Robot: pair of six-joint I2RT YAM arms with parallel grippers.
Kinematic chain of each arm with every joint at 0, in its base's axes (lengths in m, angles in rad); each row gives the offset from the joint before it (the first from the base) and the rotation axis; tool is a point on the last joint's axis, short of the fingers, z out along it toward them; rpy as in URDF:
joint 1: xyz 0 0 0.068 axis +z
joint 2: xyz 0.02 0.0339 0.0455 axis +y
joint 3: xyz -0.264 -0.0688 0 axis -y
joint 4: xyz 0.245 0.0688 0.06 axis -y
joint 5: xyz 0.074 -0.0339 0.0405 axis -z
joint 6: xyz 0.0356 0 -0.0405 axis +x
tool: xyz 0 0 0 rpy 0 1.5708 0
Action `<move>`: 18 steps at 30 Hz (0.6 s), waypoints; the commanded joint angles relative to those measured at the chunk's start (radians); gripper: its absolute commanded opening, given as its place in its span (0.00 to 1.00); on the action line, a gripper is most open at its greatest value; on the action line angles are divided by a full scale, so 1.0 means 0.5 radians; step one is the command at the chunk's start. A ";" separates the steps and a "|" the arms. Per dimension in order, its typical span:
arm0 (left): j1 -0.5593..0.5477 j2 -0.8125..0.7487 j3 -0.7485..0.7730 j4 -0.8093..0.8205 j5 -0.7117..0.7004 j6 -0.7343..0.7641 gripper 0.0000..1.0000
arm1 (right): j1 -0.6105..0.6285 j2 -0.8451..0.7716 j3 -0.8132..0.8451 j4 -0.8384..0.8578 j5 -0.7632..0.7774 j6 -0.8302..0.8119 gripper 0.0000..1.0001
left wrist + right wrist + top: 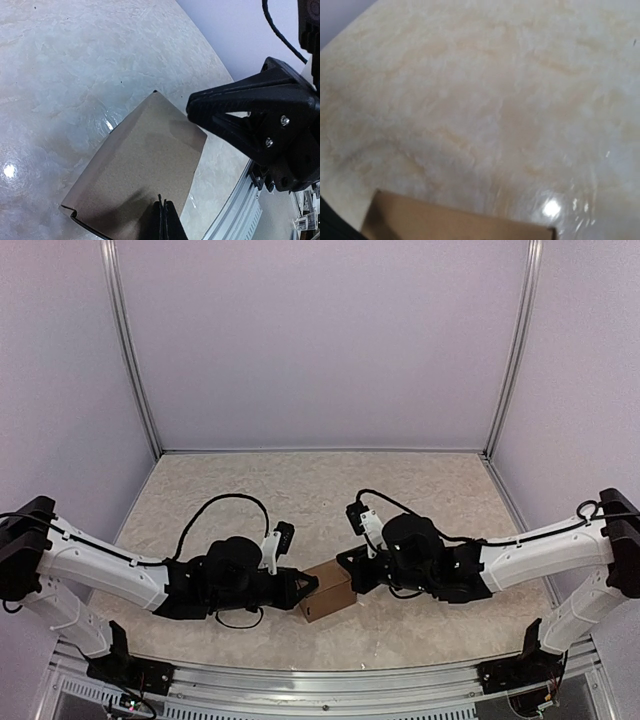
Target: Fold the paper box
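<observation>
The paper box [330, 592] is a small brown carton, folded up, on the table near the front edge between the two arms. In the left wrist view its flat brown top panel [145, 165] fills the middle. My left gripper [308, 583] is shut, its joined tips [165, 216] resting on that panel's near edge. My right gripper [351, 571] is at the box's right upper side; one black finger [235, 105] reaches its far corner. In the right wrist view only the box's top edge [445, 222] shows and my fingers are out of frame.
The beige marbled tabletop [320, 500] lies behind the box. An aluminium rail [320, 680] runs along the near edge and shows close to the box in the left wrist view [235, 210]. Black cables [215, 505] loop over both arms. Lilac walls enclose the table.
</observation>
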State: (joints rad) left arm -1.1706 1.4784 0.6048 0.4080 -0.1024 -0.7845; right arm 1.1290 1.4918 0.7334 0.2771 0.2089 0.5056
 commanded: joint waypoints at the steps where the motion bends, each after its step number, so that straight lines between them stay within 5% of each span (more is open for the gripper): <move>1: -0.023 0.054 -0.092 -0.291 0.009 0.011 0.00 | -0.012 -0.129 0.118 -0.168 0.105 -0.128 0.00; 18: -0.042 0.058 -0.102 -0.305 -0.017 0.018 0.00 | 0.000 0.096 -0.252 -0.010 0.054 0.145 0.00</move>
State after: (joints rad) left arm -1.1797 1.4742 0.6029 0.4042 -0.1177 -0.7834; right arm 1.1290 1.5150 0.6674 0.3588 0.2691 0.5270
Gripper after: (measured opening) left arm 0.005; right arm 0.003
